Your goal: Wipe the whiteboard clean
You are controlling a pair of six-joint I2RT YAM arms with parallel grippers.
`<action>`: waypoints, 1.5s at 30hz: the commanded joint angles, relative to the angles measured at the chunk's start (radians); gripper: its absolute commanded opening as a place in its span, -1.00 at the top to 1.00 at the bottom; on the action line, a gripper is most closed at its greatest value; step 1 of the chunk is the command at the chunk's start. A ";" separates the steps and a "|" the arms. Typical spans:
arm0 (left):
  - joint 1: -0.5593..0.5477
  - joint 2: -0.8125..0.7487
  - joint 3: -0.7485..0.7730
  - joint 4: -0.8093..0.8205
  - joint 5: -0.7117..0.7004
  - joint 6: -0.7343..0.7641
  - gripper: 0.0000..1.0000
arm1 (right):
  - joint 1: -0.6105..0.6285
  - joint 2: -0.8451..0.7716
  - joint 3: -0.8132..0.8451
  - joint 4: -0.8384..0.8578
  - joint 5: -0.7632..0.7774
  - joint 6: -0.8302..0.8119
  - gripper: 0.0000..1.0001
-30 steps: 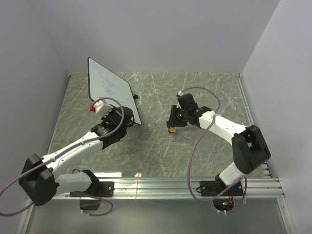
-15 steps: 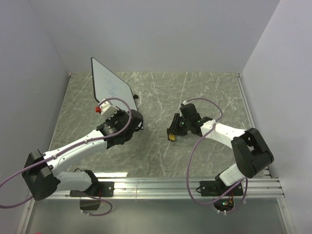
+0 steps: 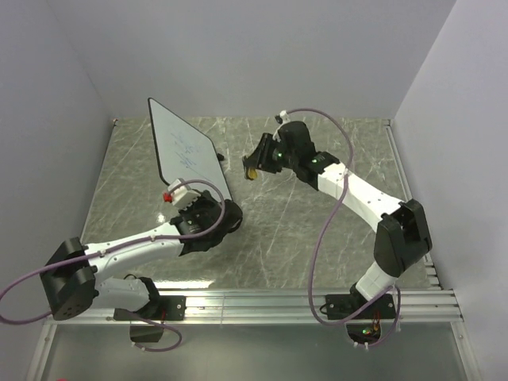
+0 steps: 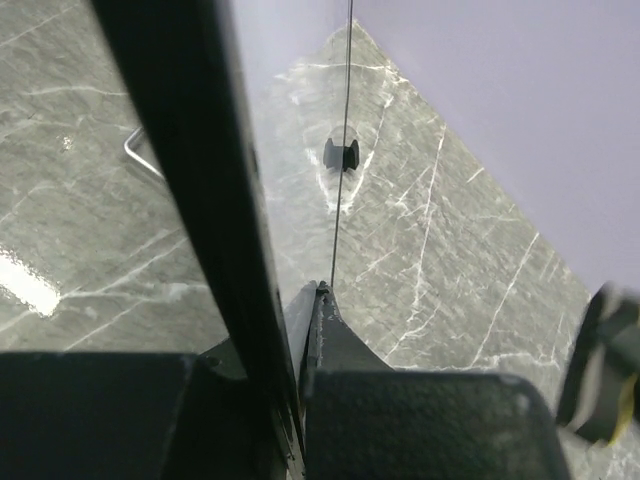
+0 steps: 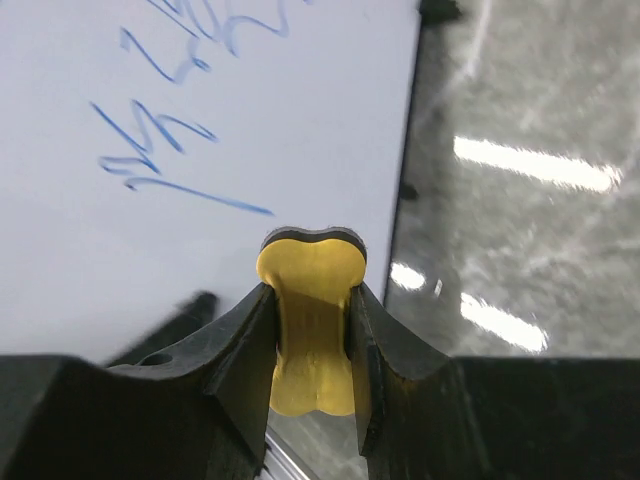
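Clamping the tilted, blue-scribbled, black-rimmed whiteboard [image 3: 184, 151], the left gripper [image 4: 300, 400] faced the right gripper [image 5: 310, 335], which pinched a yellow bone-shaped eraser [image 5: 311, 290].

Bright, even overhead light throws glare streaks on the glossy table [image 5: 570, 250]; left wrist foreground is blurred.

A grey-green, white-veined marble-patterned surface [image 3: 278, 230] is pictured enclosed by plain pale lilac walls [image 3: 262, 55], with a ribbed aluminium rail [image 3: 278, 302] fixed along its near edge. A yellow bone-shaped eraser [image 5: 310, 320] is seen held clear of the surface, and a small black piece [image 4: 341, 153] is seen toward the back. Bright glare patches [image 5: 530, 165] are reflected on the stone.
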State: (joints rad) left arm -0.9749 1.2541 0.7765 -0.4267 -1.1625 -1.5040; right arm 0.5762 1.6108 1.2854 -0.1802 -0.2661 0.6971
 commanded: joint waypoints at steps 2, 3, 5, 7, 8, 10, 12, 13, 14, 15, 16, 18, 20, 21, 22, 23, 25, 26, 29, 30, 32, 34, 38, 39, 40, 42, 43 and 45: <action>-0.117 0.149 -0.088 -0.578 0.880 0.168 0.99 | -0.001 0.085 0.117 -0.047 -0.073 -0.016 1.00; -0.142 0.168 -0.080 -0.581 0.886 0.174 0.99 | -0.001 0.104 0.133 -0.039 -0.088 -0.012 1.00; -0.189 0.198 -0.059 -0.618 0.891 0.177 0.99 | -0.001 0.165 0.187 -0.019 -0.122 0.008 1.00; -0.211 0.283 0.030 -0.679 0.861 0.209 0.99 | 0.001 0.199 0.221 0.013 -0.159 0.036 1.00; -0.215 0.316 0.068 -0.757 0.832 0.187 0.99 | 0.001 0.222 0.226 0.025 -0.166 0.044 1.00; -0.217 0.364 0.130 -0.859 0.781 0.205 0.99 | -0.001 0.236 0.235 0.053 -0.186 0.064 1.00; -0.211 0.311 0.121 -0.880 0.812 0.176 0.99 | -0.001 0.247 0.238 0.051 -0.203 0.068 1.00; -0.203 0.276 0.104 -0.876 0.836 0.162 0.99 | -0.001 0.250 0.245 0.042 -0.203 0.059 1.00; -0.182 0.236 0.084 -0.873 0.863 0.144 0.99 | -0.002 0.245 0.250 0.035 -0.202 0.052 1.00; -0.170 0.149 0.042 -0.871 0.885 0.104 0.99 | -0.003 0.242 0.252 0.028 -0.202 0.044 1.00; -0.157 0.107 0.020 -0.870 0.924 0.088 0.99 | -0.010 0.238 0.249 0.019 -0.202 0.033 1.00; -0.139 0.033 -0.025 -0.854 0.946 0.055 0.99 | -0.022 0.232 0.241 0.015 -0.211 0.031 1.00; -0.136 0.037 -0.028 -0.853 0.946 0.056 0.99 | -0.041 0.227 0.226 0.022 -0.232 0.041 1.00; -0.136 0.074 0.012 -0.871 0.928 0.063 0.99 | -0.045 0.227 0.224 0.018 -0.239 0.041 1.00; -0.136 0.097 0.039 -0.912 0.891 0.073 0.99 | -0.050 0.227 0.227 0.010 -0.243 0.038 1.00; -0.134 0.119 0.075 -0.934 0.867 0.083 0.99 | -0.058 0.224 0.230 0.002 -0.243 0.033 1.00; -0.130 0.172 0.170 -0.948 0.842 0.142 0.99 | -0.068 0.218 0.236 -0.013 -0.243 0.019 1.00; -0.120 0.191 0.188 -0.946 0.843 0.163 0.99 | -0.079 0.219 0.236 -0.019 -0.243 0.019 1.00; -0.110 0.209 0.207 -0.948 0.873 0.182 0.99 | -0.096 0.212 0.207 0.005 -0.262 0.044 1.00; -0.110 0.220 0.201 -0.951 0.892 0.198 0.99 | -0.105 0.210 0.195 0.013 -0.274 0.056 1.00; -0.111 0.229 0.185 -0.949 0.923 0.209 0.99 | -0.110 0.210 0.190 0.021 -0.278 0.059 1.00; -0.119 0.252 0.182 -0.945 0.932 0.218 0.99 | -0.108 0.213 0.193 0.027 -0.285 0.059 1.00; -0.159 0.318 0.309 -0.847 0.891 0.289 0.99 | -0.108 0.244 0.236 0.090 -0.380 0.085 1.00; -0.165 0.294 0.354 -0.796 0.894 0.289 0.99 | -0.107 0.257 0.268 0.111 -0.399 0.111 1.00; -0.165 0.262 0.354 -0.638 0.926 0.284 0.99 | -0.104 0.283 0.287 0.122 -0.422 0.123 1.00; -0.165 0.130 0.298 -0.496 0.936 0.286 0.99 | -0.101 0.307 0.337 0.133 -0.461 0.151 1.00; -0.166 0.089 0.276 -0.428 0.920 0.284 0.99 | -0.099 0.323 0.350 0.136 -0.472 0.160 1.00; -0.162 -0.020 0.189 -0.377 0.914 0.268 0.99 | -0.096 0.333 0.361 0.149 -0.481 0.183 1.00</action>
State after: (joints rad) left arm -1.0916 1.3029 1.0725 -0.7521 -1.1297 -1.3376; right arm 0.4709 1.9297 1.5902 -0.1009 -0.6712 0.8265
